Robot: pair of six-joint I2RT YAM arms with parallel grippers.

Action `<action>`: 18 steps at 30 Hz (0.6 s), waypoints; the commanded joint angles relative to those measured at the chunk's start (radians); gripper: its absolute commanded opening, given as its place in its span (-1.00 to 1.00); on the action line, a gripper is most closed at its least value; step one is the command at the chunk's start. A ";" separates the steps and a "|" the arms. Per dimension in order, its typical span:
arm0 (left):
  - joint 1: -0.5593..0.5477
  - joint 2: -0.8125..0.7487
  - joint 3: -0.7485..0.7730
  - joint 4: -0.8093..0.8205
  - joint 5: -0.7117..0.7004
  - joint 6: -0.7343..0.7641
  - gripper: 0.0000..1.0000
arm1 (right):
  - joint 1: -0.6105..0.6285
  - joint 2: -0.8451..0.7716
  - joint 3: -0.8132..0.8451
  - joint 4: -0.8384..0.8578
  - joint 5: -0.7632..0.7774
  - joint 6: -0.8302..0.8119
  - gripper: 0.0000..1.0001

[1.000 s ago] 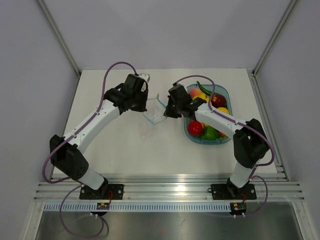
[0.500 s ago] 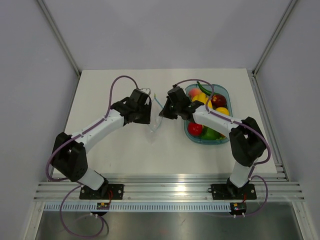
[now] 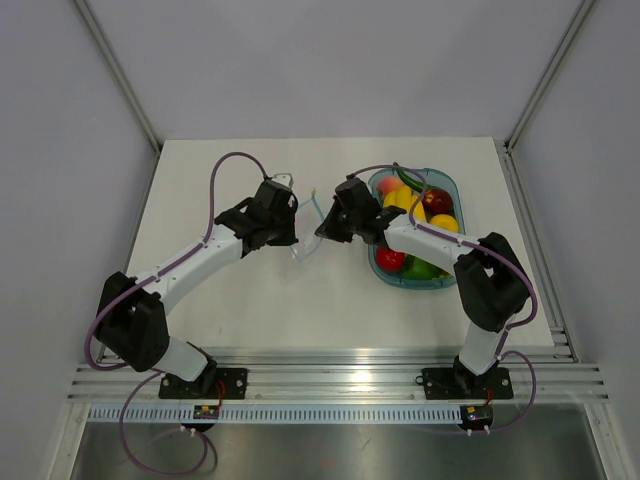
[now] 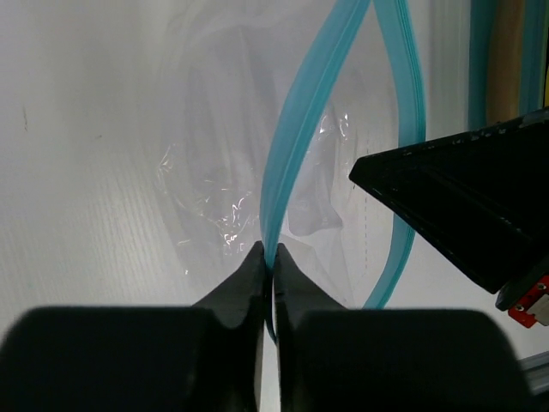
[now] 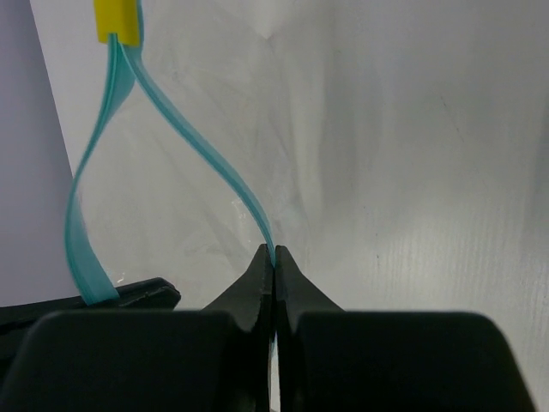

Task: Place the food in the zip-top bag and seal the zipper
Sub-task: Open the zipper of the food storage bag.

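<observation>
The clear zip-top bag hangs between my two grippers above the table centre, its mouth held apart. My left gripper is shut on one side of the light blue zipper, pinched at my fingertips. My right gripper is shut on the other zipper strip; a yellow tab marks the zipper's end. The bag looks empty. The red fruit, the yellow fruit and the orange fruit lie in the tray at the right.
The blue-tinted clear oval tray stands right of centre, also holding a dark red fruit, a green pepper, a green chili and a banana. White walls enclose the table.
Both grippers have moved nearer and a little lower with the bag between them. The bag's mouth has narrowed and now hangs more folded.
</observation>
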 commanded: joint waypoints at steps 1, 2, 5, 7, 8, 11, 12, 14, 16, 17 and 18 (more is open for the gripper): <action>-0.005 -0.010 0.017 0.034 -0.052 -0.004 -1.00 | 0.010 -0.010 -0.015 0.041 -0.010 0.020 -1.00; -0.006 -0.015 0.026 0.025 -0.056 -0.002 -1.00 | 0.010 -0.014 -0.018 0.032 -0.006 0.010 -1.00; -0.003 -0.043 0.040 0.000 -0.069 0.007 -1.00 | 0.009 -0.027 -0.044 0.014 0.034 -0.022 -1.00; -0.003 -0.053 0.046 -0.020 -0.061 0.013 -1.00 | 0.006 -0.033 -0.051 -0.014 0.085 -0.037 -1.00; -0.003 -0.056 0.051 -0.027 -0.061 0.017 -1.00 | 0.003 -0.031 -0.051 -0.048 0.095 -0.057 -1.00; -0.003 -0.046 0.071 -0.061 -0.050 0.031 -1.00 | 0.000 -0.030 -0.025 -0.097 0.082 -0.117 -0.91; -0.005 -0.034 0.075 -0.064 -0.046 0.034 -1.00 | 0.001 -0.030 0.005 -0.117 0.076 -0.132 -0.85; -0.005 -0.026 0.075 -0.069 -0.038 0.030 -1.00 | 0.003 -0.045 0.018 -0.132 0.065 -0.163 -0.32; -0.005 -0.014 0.078 -0.072 -0.047 0.025 -1.00 | 0.004 -0.089 0.010 -0.134 0.065 -0.175 0.10; -0.005 -0.012 0.078 -0.072 -0.047 0.024 -1.00 | 0.004 -0.105 0.007 -0.141 0.068 -0.187 0.19; -0.005 -0.007 0.083 -0.073 -0.047 0.025 -1.00 | 0.004 -0.140 0.005 -0.149 0.068 -0.194 0.30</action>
